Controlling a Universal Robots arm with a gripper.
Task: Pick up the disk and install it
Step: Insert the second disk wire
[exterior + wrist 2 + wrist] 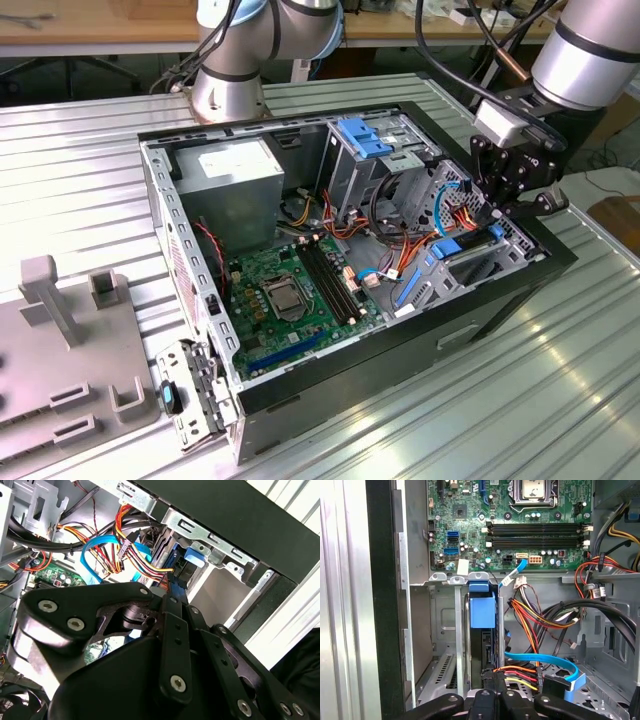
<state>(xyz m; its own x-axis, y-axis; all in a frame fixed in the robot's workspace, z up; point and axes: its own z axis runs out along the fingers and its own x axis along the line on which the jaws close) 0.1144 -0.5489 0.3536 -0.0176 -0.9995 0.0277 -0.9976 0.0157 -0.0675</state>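
Blue-railed disk sat edge-up in bay slot, tool apparently clamped on its end. Risk: SATA and power cables snagging, rails jamming if tilted.

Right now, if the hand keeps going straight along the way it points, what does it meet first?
Most likely the dark, blue-railed disk standing edge-on in its metal bay, directly ahead of the hand. Depth is unclear; it may already touch it.
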